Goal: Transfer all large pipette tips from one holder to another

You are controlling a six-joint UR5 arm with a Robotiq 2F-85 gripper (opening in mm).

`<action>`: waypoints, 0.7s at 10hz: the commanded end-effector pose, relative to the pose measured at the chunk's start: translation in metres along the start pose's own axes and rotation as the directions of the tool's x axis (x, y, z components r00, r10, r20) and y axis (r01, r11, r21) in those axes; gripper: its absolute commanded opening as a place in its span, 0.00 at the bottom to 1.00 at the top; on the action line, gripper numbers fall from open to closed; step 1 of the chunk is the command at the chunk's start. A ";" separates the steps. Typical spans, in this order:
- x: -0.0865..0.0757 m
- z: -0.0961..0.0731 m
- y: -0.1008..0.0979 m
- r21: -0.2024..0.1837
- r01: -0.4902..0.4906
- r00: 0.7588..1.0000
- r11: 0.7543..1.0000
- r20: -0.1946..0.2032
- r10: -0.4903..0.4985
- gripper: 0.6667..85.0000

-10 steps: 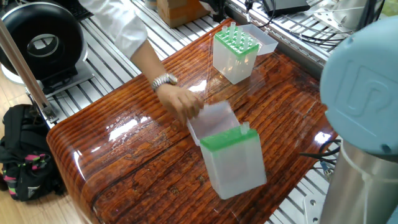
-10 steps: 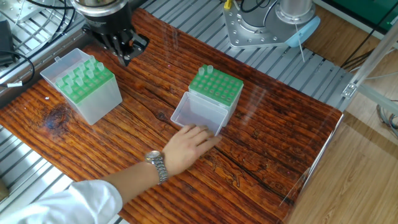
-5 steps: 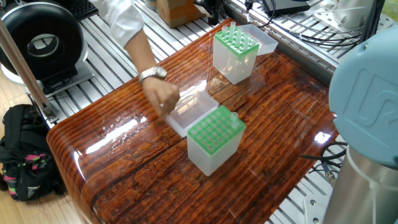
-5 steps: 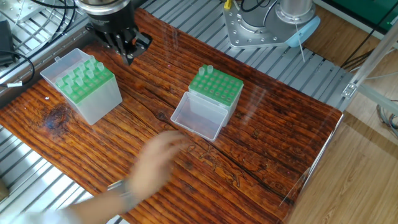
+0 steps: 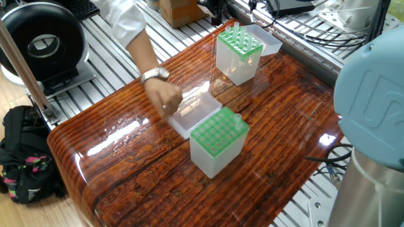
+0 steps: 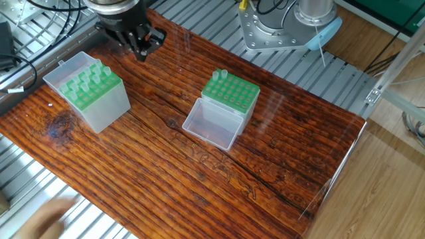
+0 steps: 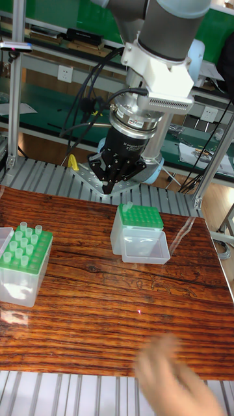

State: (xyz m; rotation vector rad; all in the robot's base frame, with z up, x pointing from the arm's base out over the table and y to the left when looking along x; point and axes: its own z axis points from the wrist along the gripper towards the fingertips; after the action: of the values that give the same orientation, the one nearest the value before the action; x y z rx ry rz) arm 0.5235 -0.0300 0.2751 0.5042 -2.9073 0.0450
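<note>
Your black two-finger gripper (image 7: 114, 184) hangs in the air above the wooden table (image 7: 97, 305), its fingers drawn close together at the tips and holding nothing. It touches neither box. In the other fixed view the gripper (image 6: 141, 48) sits over the far edge of the table, beside the translucent plastic box with a green rack on top (image 6: 89, 93) that carries the large pipette tips (image 6: 93, 78).

Those whitish tapered tips (image 7: 24, 244) stand upright in the green rack of that box, at the left edge of the table in the tall fixed view, filling much of the rack.

The second translucent box with a green perforated top (image 7: 139, 227) stands near the middle of the table, its clear hinged lid (image 7: 145, 247) folded open and lying flat in front of it. Two tips stand at a corner of this rack; the other holes look empty.

A person's hand (image 7: 169, 377) shows as a blur at the near table edge, well apart from both boxes. In one fixed view the hand with a wristwatch (image 5: 163, 94) reaches right beside the open lid.
</note>
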 end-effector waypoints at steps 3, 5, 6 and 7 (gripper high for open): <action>0.000 0.006 0.015 -0.034 -0.079 0.997 0.996 -0.019 0.079 0.04; 0.017 0.012 0.032 -0.062 -0.142 0.988 0.988 -0.072 0.138 0.01; 0.010 0.015 0.028 -0.039 -0.113 0.993 0.993 -0.028 0.112 0.02; 0.000 0.016 0.023 -0.026 -0.105 0.994 0.994 0.012 0.105 0.02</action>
State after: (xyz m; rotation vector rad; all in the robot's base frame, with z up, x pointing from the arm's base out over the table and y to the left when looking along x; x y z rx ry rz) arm 0.5084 -0.0149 0.2652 0.3536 -2.9017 0.0248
